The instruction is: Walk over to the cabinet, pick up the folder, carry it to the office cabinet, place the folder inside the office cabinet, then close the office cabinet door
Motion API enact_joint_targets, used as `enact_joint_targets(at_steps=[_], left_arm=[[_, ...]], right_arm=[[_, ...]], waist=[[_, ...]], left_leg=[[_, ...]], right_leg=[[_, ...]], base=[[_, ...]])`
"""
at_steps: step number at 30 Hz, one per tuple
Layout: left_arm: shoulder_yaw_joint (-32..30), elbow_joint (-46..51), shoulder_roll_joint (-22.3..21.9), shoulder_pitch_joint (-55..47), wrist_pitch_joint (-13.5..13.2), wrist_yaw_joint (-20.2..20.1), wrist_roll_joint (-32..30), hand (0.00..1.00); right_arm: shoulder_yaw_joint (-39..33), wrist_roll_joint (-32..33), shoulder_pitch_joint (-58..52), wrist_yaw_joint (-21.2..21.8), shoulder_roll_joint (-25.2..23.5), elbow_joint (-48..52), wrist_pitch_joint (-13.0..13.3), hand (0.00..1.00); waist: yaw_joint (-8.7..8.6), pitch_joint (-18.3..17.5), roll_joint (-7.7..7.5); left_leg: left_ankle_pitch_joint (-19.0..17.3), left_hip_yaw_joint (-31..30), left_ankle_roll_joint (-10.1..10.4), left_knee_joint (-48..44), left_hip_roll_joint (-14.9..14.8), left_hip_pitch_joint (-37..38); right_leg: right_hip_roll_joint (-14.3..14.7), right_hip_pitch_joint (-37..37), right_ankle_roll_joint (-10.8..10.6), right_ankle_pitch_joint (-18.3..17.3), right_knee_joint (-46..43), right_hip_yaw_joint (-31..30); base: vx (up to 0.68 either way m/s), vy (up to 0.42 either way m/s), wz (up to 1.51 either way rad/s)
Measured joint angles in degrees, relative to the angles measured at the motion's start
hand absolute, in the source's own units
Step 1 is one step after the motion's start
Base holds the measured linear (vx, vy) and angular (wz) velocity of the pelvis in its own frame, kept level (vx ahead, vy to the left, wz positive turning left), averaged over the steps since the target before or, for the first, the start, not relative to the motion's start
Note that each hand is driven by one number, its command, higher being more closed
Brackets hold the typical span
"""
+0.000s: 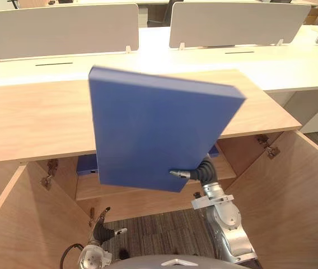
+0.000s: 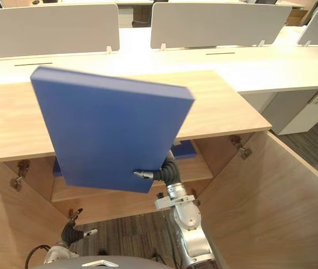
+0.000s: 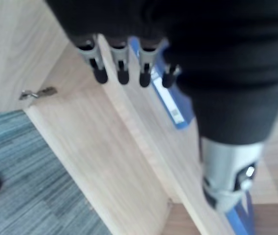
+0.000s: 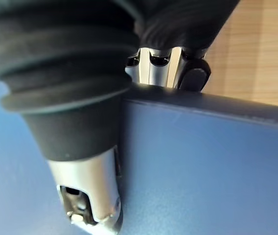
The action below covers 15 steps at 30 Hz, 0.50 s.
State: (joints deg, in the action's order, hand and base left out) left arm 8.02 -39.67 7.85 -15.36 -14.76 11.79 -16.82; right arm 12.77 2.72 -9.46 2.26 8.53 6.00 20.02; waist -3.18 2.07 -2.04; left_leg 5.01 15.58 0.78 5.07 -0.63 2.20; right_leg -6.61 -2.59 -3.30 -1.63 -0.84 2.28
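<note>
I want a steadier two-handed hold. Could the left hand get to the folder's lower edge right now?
Probably yes. The left hand hangs open below the folder, with only open space between them. The right hand pinches the lower right corner, leaving the rest of that edge free.

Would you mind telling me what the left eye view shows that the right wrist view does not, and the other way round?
The left eye view adds the wider scene: the open cabinet with both doors swung out, a second blue folder lying on its shelf, the left hand open low over the carpet, and desk dividers behind. The right wrist view adds the grip up close: fingers curled over the folder edge, thumb against its face. Both share the folder, held up by the right hand.
</note>
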Motion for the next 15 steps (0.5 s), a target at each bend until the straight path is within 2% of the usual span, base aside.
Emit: enact_joint_targets(at_steps=[3,6,9,10,11,12,14,15], left_arm=[[0.03,-1.84,0.30,0.55,-0.08,0.12,-0.35,0.00],[0.49,-3.19,0.73,1.14,-0.13,0.28,-1.06,0.00],[1.19,-4.45,1.25,3.63,-0.14,0.55,-1.45,0.00],[1.21,-4.70,1.38,5.77,-0.17,0.86,-1.44,0.00],[1.38,-5.41,1.65,8.52,-0.17,1.65,-1.41,0.00],[1.49,-5.68,1.76,10.12,-0.16,2.03,-1.37,0.00],[1.72,-6.28,1.89,15.12,-0.09,3.06,-1.34,0.00],[1.72,-6.05,1.91,16.08,-0.09,3.16,-1.32,0.00]], right_arm=[[1.07,-5.38,0.19,-2.06,0.16,-2.90,-0.04,1.00],[2.38,-8.11,1.29,-4.01,0.58,-5.29,-0.04,1.00],[4.41,-12.37,6.10,-6.72,0.86,-8.81,-0.04,1.00],[5.48,-14.09,9.60,-7.81,1.20,-10.34,-0.03,1.00],[6.54,-15.40,13.75,-8.98,1.47,-11.64,-0.02,1.00],[6.90,-16.24,15.70,-9.31,1.80,-12.04,-0.03,1.00],[9.40,-18.69,21.52,-11.13,3.48,-12.17,-0.05,1.00],[9.80,-19.11,22.34,-11.36,3.52,-12.15,-0.05,1.00]], waist=[[0.25,0.12,0.12],[0.39,0.81,0.41],[0.50,4.58,1.13],[1.28,7.05,1.41],[1.20,9.73,1.62],[1.22,10.84,1.87],[1.07,14.56,3.42],[1.14,15.18,3.55]], left_leg=[[-0.28,0.03,0.29,-0.01,0.02,-0.02],[-0.51,0.07,0.38,-0.02,0.05,0.01],[-0.51,1.07,0.38,-0.46,-0.07,0.01],[-1.34,2.37,0.08,-3.13,-0.35,-2.00],[-4.53,2.78,-0.56,-11.66,-1.60,-8.17],[-6.38,3.19,-0.65,-16.20,-2.58,-11.42],[-11.58,3.00,-1.65,-30.33,-5.77,-22.05],[-12.58,3.03,-1.74,-32.98,-6.39,-24.12]], right_leg=[[-0.01,-0.07,-0.16,-0.10,0.35,-0.02],[0.00,-0.08,-0.27,-0.16,0.36,-0.03],[0.04,1.76,-0.85,-0.26,-2.56,-1.37],[0.02,5.01,-0.91,-0.98,-6.18,-2.59],[-0.08,10.02,-0.94,-1.83,-11.11,-2.95],[0.07,12.76,-0.88,-2.36,-13.71,-2.87],[0.51,22.06,-1.48,-5.48,-24.10,-2.86],[0.55,24.23,-1.42,-6.26,-26.65,-2.86]], base=[[0.06,-0.007,-0.02],[0.05,-0.003,-0.02],[0.00,0.014,-0.21],[-0.12,-0.009,-0.41],[-0.15,-0.029,-0.44],[-0.21,-0.044,-0.31],[-0.22,0.020,-0.20],[-0.21,0.058,-0.10]])
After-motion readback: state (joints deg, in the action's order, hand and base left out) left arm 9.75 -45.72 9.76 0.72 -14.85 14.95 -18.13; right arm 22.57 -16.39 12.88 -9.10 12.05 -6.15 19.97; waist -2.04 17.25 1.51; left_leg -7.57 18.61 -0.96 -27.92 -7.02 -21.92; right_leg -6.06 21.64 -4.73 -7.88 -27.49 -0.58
